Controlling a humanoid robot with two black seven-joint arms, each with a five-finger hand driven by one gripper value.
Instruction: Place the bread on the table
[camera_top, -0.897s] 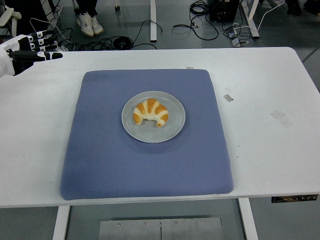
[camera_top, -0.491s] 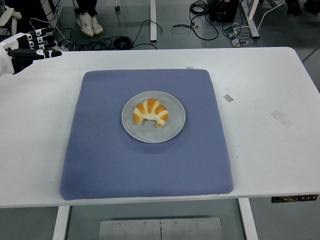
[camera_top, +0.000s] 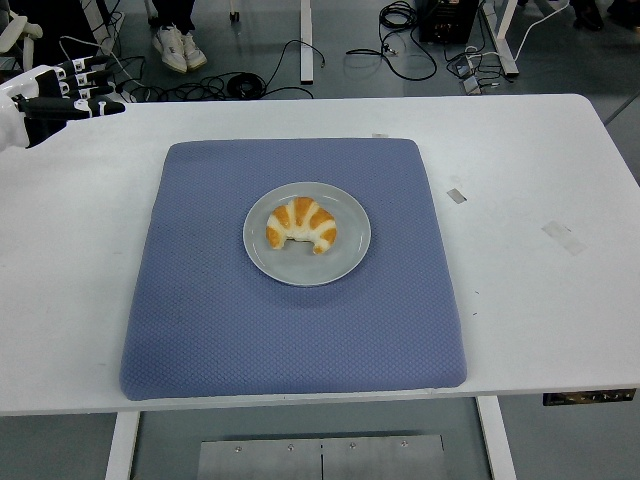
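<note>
A golden croissant (camera_top: 301, 225) lies on a grey round plate (camera_top: 350, 255) in the middle of a blue mat (camera_top: 200, 320) on the white table. My left hand (camera_top: 72, 92) hovers at the table's far left corner, well away from the bread, its fingers stretched out and holding nothing. The right arm does not show.
The white table (camera_top: 540, 180) has bare surface to the right and left of the mat, with small tape marks (camera_top: 456, 195) on the right. Cables (camera_top: 240, 85) and a person's shoes (camera_top: 178, 47) lie on the floor beyond the far edge.
My left hand has held still since the earliest frame. The croissant and plate have not moved.
</note>
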